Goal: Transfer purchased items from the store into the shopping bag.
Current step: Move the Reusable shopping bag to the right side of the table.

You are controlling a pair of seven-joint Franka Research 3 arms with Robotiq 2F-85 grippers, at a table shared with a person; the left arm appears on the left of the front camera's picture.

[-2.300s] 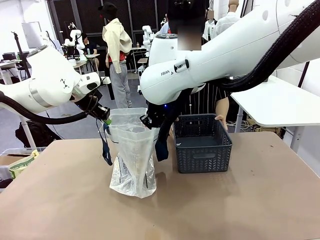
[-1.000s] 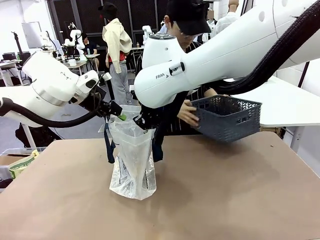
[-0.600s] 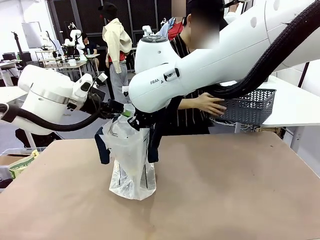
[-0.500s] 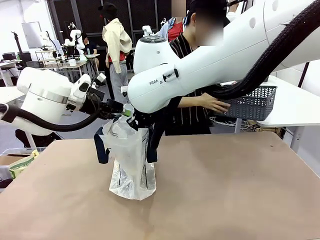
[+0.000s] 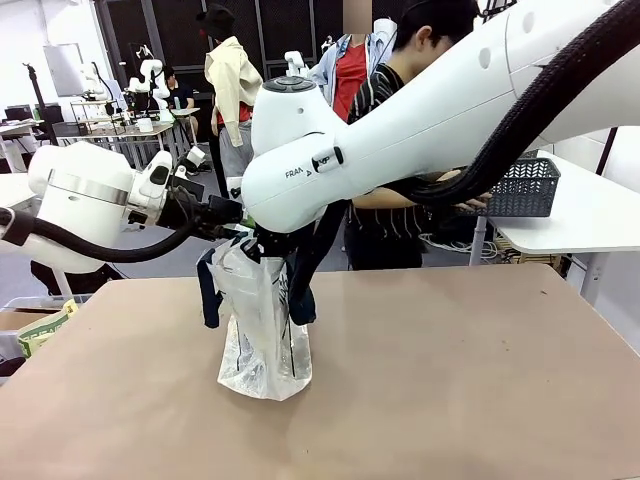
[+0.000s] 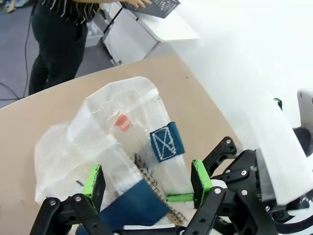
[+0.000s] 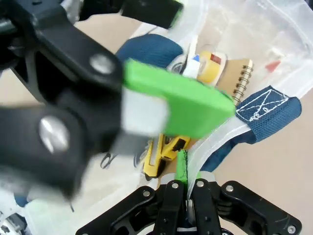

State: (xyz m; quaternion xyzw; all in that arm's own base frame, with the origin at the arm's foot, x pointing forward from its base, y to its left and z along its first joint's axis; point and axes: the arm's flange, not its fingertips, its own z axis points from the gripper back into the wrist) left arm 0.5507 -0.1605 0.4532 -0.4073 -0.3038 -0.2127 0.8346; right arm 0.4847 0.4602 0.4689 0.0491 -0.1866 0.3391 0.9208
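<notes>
The shopping bag (image 5: pixel 262 320) stands upright on the brown table, translucent with navy handles (image 5: pixel 207 290). My right gripper (image 5: pixel 272 243) is shut on its rim; in the right wrist view the fingers (image 7: pixel 185 171) pinch the plastic edge beside a blue handle (image 7: pixel 264 115). My left gripper (image 5: pixel 238 217) hangs at the bag's mouth, its green pads (image 6: pixel 94 181) wide apart and open over the bag (image 6: pixel 112 137). Inside lie purchased items: a brown spiral notebook (image 7: pixel 239 73), a tape roll (image 7: pixel 215 61) and a yellow piece (image 7: pixel 164 149). The store basket (image 5: pixel 520 187) sits on a white side table.
A person stands behind the table with a hand (image 5: pixel 470 202) on the basket. The white side table (image 5: pixel 570 215) is at the right. A bin with packets (image 5: pixel 40 325) sits at the left edge. The brown table (image 5: pixel 450 380) stretches to the right of the bag.
The person carried the basket off to the right and set it on the side table. Both grippers moved closer together, narrowing the bag's mouth. My left gripper's jaws spread wider.
</notes>
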